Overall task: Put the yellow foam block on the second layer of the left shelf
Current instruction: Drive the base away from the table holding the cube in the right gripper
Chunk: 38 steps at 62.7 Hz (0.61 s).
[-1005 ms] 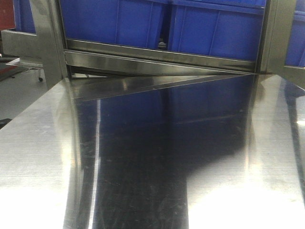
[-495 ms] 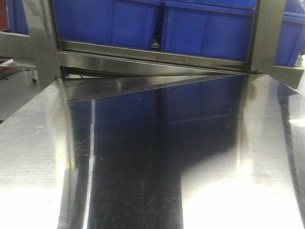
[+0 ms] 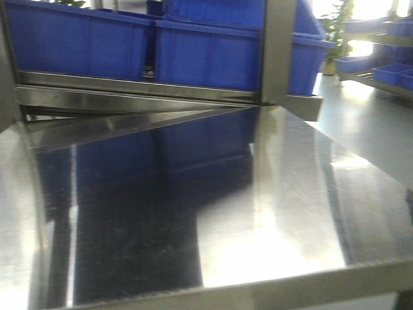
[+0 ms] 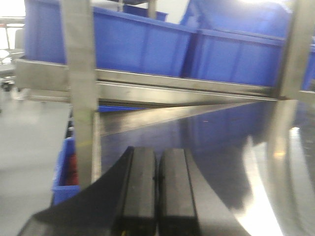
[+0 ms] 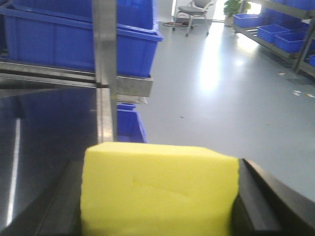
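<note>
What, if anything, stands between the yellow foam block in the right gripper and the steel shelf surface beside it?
Nothing visible lies on the steel shelf surface. Only the upright post at its corner rises ahead of the yellow foam block, towards its left; the blue bins sit farther back.

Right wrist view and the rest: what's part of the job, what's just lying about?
Job: yellow foam block, in the right gripper; steel shelf, which I'm backing away from.
Lying about: blue bins; office chair; potted plant; left gripper, jaws shut, empty.
</note>
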Tool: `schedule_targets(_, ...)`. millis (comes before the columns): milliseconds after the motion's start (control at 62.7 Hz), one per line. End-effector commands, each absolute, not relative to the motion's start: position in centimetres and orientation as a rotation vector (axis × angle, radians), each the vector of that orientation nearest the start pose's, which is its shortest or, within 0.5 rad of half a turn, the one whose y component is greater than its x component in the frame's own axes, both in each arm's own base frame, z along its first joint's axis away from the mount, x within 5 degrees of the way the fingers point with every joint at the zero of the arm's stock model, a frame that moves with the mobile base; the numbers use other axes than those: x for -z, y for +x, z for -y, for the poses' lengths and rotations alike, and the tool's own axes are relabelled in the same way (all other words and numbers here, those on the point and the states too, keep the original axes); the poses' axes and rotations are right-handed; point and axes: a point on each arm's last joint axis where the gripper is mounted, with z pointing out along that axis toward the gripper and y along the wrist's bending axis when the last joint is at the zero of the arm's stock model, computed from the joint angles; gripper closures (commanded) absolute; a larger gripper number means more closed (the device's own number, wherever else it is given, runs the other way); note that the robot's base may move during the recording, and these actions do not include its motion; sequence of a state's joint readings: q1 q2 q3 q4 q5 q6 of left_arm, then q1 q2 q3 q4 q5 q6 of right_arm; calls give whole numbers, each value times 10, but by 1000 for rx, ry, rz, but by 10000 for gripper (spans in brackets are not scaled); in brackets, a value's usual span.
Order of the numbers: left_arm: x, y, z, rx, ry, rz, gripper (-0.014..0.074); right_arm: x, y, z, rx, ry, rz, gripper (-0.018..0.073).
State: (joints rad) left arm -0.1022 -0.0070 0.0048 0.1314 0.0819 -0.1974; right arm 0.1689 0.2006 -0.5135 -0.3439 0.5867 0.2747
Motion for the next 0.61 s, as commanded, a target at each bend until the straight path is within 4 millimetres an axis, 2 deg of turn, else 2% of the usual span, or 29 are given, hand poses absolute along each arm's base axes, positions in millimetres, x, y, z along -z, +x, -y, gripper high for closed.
schedule_targets(0, -203, 56, 6, 147, 21, -1497, 460, -336, 44, 9, 66, -42, -1633, 273)
schedule_targets(590, -204, 57, 6, 146, 21, -1503, 460, -334, 51, 8, 71, -47, -1672, 273)
